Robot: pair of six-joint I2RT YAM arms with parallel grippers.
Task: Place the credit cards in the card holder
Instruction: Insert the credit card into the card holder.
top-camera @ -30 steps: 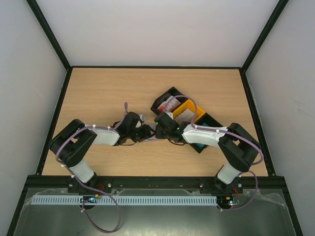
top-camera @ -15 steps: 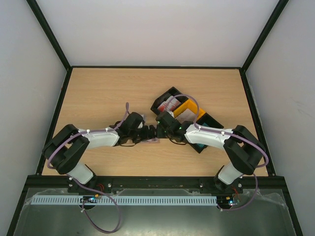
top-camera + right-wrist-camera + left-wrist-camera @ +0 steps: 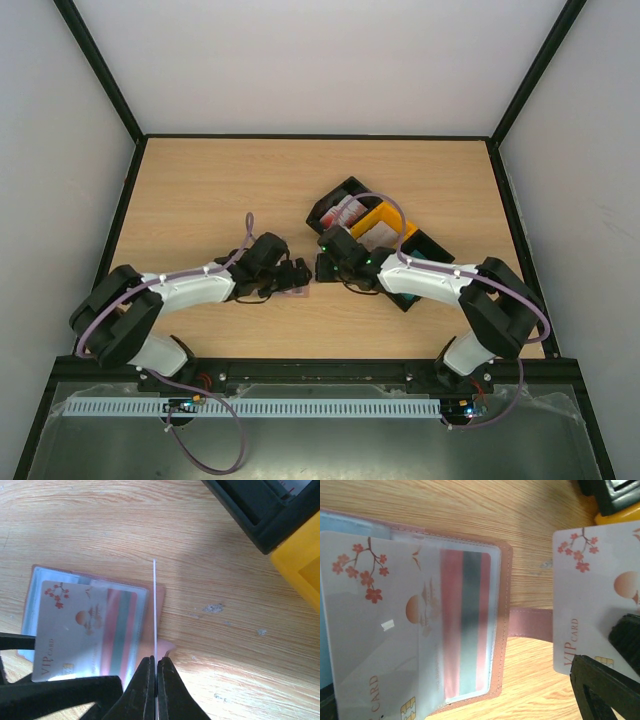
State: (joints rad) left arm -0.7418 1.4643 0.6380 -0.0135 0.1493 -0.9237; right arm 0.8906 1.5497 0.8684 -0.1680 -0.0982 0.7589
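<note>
The table (image 3: 200, 190) is of light wood, with plain pale walls around it. On it, at about 2 o'clock from the centre, stand a black tray (image 3: 335, 200) and a yellow tray (image 3: 397, 222), touching each other.

The card holder (image 3: 495, 630) lies open and flat at about 6 o'clock from the table's centre, between the two grippers. It is reddish-brown with a stitched edge. Its clear pocket shows red and dark stripes behind the plastic. A strap (image 3: 530, 624) of the same colour goes out from it toward 3 o'clock.

One credit card (image 3: 375, 625) lies partly in the pocket. It is white with red blossoms on a branch and an orange disc, and the word "CARD" can be read near its gold chip.

The second card (image 3: 592, 590) has the same picture and reads "VIP CARD". It is at 3 o'clock from the holder, over the end of the strap. The right gripper (image 3: 156, 663) has its fingers pressed together on this card and holds it on edge above the wood, just beside the holder.

The left gripper (image 3: 298, 275) has its fingers spread wide, one on each side of the holder's near part. I cannot tell if they press on it.
</note>
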